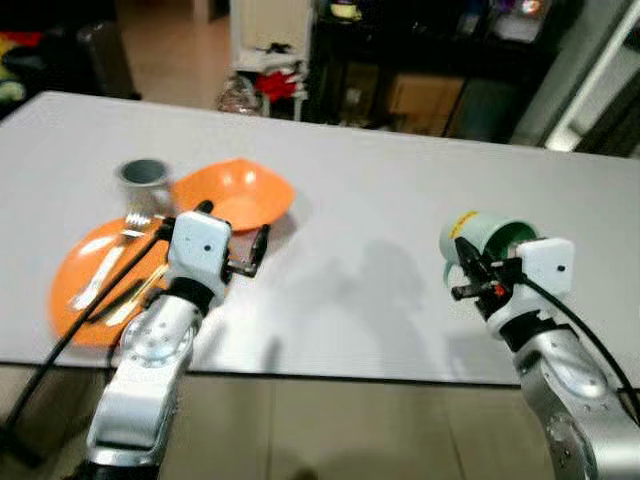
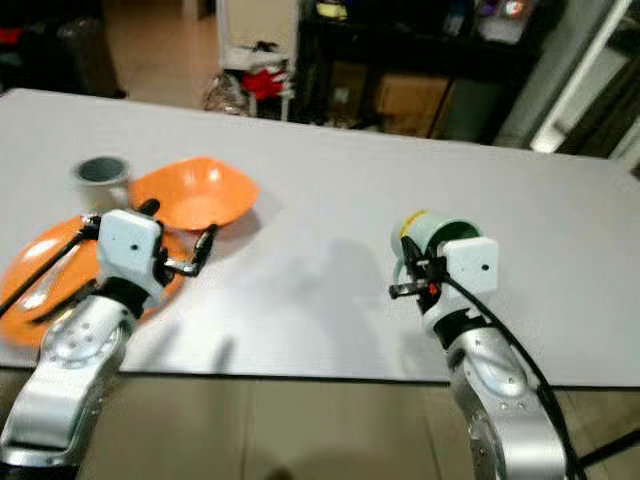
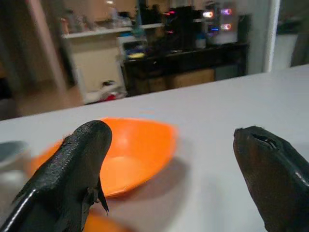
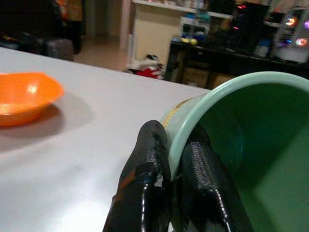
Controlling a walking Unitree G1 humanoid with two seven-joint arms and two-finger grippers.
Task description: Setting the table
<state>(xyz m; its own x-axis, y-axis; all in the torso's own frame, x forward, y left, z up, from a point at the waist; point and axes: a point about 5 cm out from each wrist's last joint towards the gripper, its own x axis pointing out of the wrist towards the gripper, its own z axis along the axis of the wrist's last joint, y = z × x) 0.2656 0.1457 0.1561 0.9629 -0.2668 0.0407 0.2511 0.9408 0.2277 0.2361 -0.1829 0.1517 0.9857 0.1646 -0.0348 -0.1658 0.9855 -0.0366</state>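
On the white table [image 1: 380, 190] lies an orange plate [image 1: 75, 290] at the left with a fork [image 1: 108, 265] and other cutlery on it. An orange bowl [image 1: 235, 195] sits just behind the plate, and a grey cup [image 1: 143, 180] stands beside the bowl. My left gripper [image 1: 236, 222] hovers open at the bowl's near rim, holding nothing; the left wrist view shows the bowl [image 3: 135, 154] between its spread fingers [image 3: 82, 159]. My right gripper [image 1: 463, 275] is shut on the rim of a pale green cup [image 1: 480, 238], which is tilted on its side above the table's right half. One finger [image 4: 149, 164] is outside the cup wall [image 4: 241, 130] and the other is inside.
The table's near edge [image 1: 350, 378] runs beneath both arms. The middle of the table between the bowl and the green cup is bare. Beyond the far edge stand dark shelves [image 1: 420, 60] and clutter on the floor [image 1: 270, 85].
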